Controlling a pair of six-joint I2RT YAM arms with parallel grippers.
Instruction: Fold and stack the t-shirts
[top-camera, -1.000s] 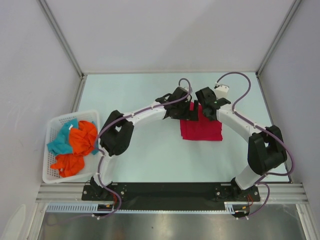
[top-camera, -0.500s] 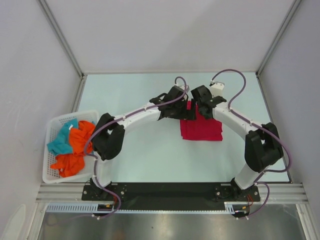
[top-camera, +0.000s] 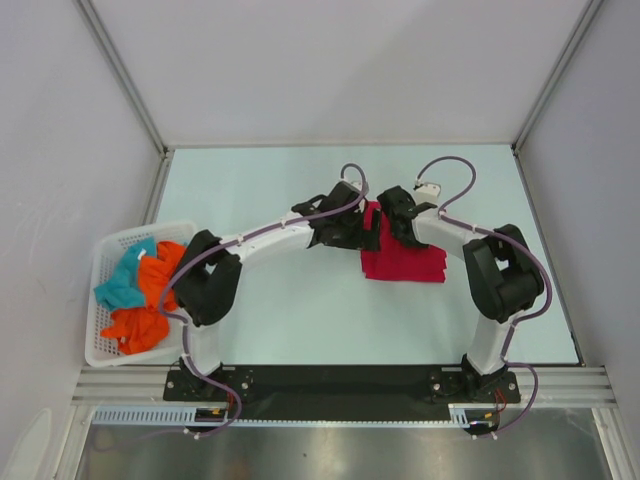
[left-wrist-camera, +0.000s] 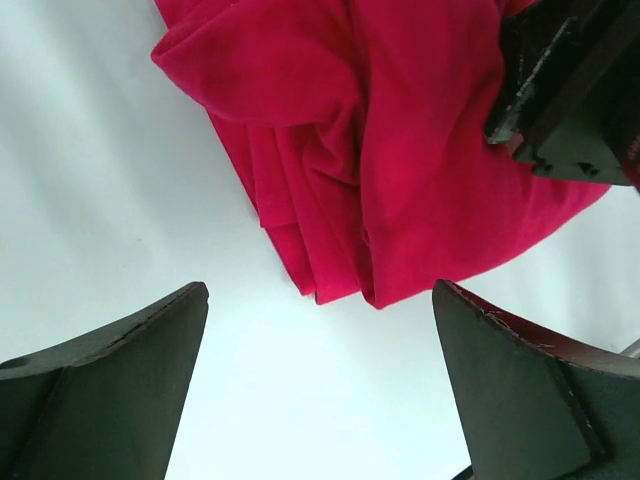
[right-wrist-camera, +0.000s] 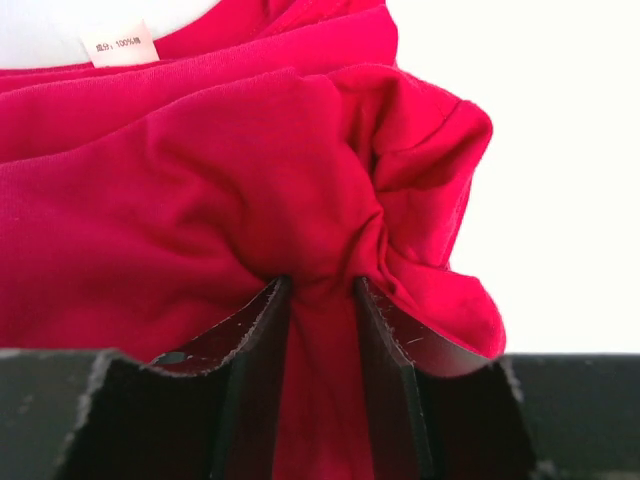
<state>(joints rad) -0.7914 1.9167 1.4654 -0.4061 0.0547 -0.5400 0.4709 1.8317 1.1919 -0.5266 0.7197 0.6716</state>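
far left of the top view, a white basket (top-camera: 150, 228) is sitting on the pale worktop (top-camera: 300, 300) with teal cloth (top-camera: 125, 285) and orange cloth (top-camera: 165, 275) bunched up inside it. moving right, the left pincer (left-wrist-camera: 320, 400) is hanging wide open with nothing in it, just beside the left edge of the t-shirt (top-camera: 405, 260); in its own wrist view both fingers (left-wrist-camera: 110, 390) are framing bare worktop below the cloth. the crimson t-shirt is lying crumpled a bit right of centre in the top view, well apart from the basket. at the shirt's right part, the right pincer (right-wrist-camera: 318, 290) is pinching a gathered fold of the red cloth between its jaws. a small white label (right-wrist-camera: 118, 44) is showing at the upper left of the right wrist view.
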